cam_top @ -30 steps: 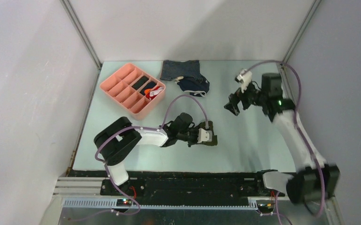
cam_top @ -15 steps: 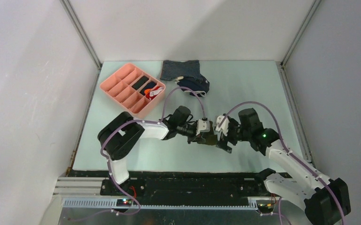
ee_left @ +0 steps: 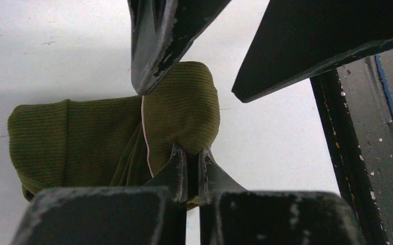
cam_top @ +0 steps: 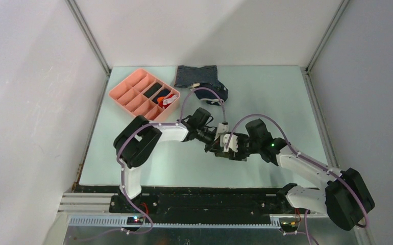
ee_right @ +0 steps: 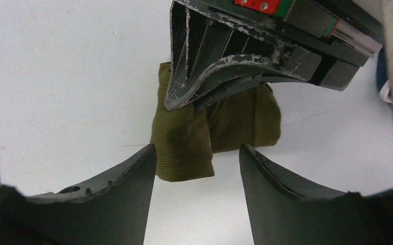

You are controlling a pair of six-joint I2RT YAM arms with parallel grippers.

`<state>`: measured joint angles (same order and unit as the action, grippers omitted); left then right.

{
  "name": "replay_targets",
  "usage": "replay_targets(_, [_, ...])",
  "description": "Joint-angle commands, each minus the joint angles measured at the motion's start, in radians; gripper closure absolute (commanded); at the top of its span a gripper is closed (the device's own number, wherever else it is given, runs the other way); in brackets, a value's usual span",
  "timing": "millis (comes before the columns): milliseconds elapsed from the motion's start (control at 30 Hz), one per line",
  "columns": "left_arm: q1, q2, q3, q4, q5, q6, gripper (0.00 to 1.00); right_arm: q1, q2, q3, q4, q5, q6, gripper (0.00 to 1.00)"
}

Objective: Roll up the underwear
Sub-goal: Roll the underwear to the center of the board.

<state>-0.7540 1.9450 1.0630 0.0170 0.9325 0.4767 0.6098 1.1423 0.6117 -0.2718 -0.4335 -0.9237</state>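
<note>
Pale table (cam_top: 266,97), centre: olive underwear (ee_left: 82,138) lying part-folded, edge pinched by closed left gripper (ee_left: 189,161). Right gripper (ee_right: 197,153) set astride opp. end, fingers apart, nothing gripped. Step judged: roll start; next, cloth to be clamped by rt jaws & turned over.

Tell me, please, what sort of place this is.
Most likely a robotics lab cell: plain white walls box in a pale green table, and the left arm and right arm are bolted to a rail at its near edge.
</note>
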Motion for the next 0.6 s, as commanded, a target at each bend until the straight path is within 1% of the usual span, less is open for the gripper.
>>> replay_targets(0, [-0.022,0.107,-0.034,-0.322,-0.033,-0.031,1.00,0.032,0.006,-0.027,0.092,-0.058,-0.156,0.35])
replay_targets(100, [-0.003,0.119,-0.020,-0.342,-0.027,-0.038,1.00,0.047,0.018,-0.051,0.107,-0.042,-0.206,0.31])
replay_targets(200, [0.007,0.131,0.003,-0.377,-0.017,-0.038,1.00,0.048,0.055,-0.070,0.161,-0.013,-0.186,0.24])
replay_targets(333, [0.019,0.144,0.025,-0.402,-0.008,-0.046,1.00,0.058,0.128,-0.072,0.252,0.044,-0.132,0.20])
replay_targets(433, [0.035,0.151,0.041,-0.419,0.004,-0.054,1.00,0.063,0.179,-0.072,0.307,0.069,-0.123,0.24])
replay_targets(567, [0.060,0.159,0.067,-0.461,0.018,-0.056,1.00,0.067,0.221,-0.067,0.315,0.094,-0.099,0.38])
